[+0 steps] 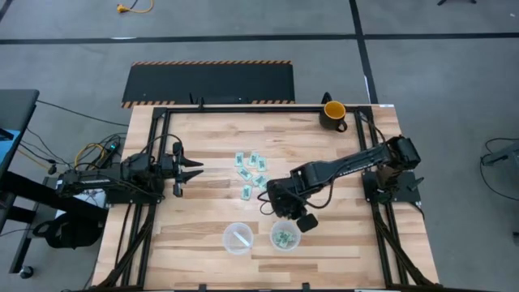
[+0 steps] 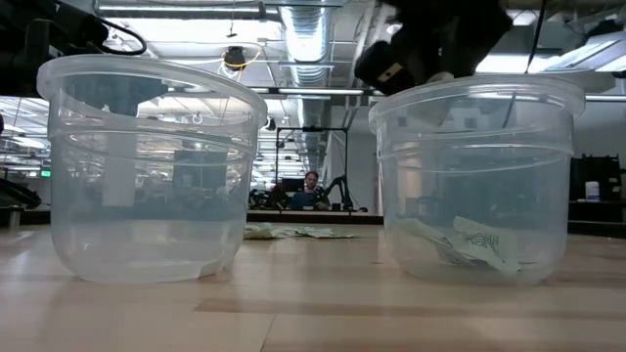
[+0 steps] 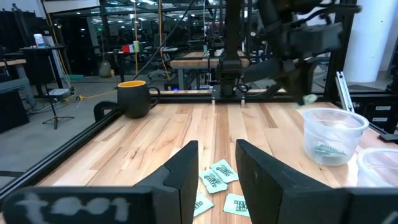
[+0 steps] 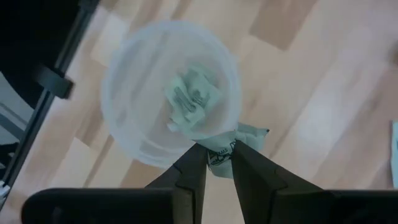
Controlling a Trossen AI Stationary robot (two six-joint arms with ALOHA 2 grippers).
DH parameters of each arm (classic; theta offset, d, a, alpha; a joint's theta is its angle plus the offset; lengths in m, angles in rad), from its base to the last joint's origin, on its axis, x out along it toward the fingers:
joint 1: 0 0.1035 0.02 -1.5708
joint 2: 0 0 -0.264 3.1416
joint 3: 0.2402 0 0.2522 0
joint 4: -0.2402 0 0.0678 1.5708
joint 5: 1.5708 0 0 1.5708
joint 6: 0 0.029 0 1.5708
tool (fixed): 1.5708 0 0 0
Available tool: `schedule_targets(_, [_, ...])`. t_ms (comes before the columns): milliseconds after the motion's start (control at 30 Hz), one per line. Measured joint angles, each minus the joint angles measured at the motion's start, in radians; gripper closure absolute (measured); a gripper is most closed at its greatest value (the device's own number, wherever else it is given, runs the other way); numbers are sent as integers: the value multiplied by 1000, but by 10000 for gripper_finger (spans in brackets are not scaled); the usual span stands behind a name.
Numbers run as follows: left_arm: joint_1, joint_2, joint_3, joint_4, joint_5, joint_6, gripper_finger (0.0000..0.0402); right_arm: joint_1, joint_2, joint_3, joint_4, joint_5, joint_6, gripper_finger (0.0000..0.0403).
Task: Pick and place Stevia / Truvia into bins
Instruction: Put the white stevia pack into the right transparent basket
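Observation:
Several light green Stevia packets (image 1: 251,172) lie flat on the wooden table in a loose cluster, also seen in the left wrist view (image 3: 217,177). Two clear cups stand near the front edge: the left bin (image 1: 238,238) and the right bin (image 1: 284,237), which holds packets (image 2: 469,244). My right gripper (image 1: 282,216) hovers just beyond the right bin's far rim (image 4: 171,93), shut on one packet (image 4: 249,135). At the table's left side my left gripper (image 3: 217,168) rests open and level, pointing toward the cluster with nothing between its fingers. My right gripper pinches one end of a packet (image 4: 219,155) between its two fingers. The fingers slant steeply down at it from above. The packet is lifted clear of the table, and its free end (image 4: 254,133) sticks out past the fingertips beside the right bin's rim.
A yellow-and-black mug (image 1: 333,113) stands at the table's far right corner. A black frame rail (image 1: 243,107) runs along the table's edges. Bare wood lies between the packet cluster and the two bins.

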Motion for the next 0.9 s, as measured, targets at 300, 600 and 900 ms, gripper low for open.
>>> schedule_targets(300, [0, 0, 0, 0, 0, 0, 304, 76, 0, 0, 84, 9, 33, 336])
schedule_targets(600, [0, 0, 0, 0, 0, 0, 304, 127, 0, 0, 138, 8, 67, 336])
schedule_targets(900, [0, 0, 0, 0, 0, 0, 304, 128, 27, 2, 151, 2, 123, 334])
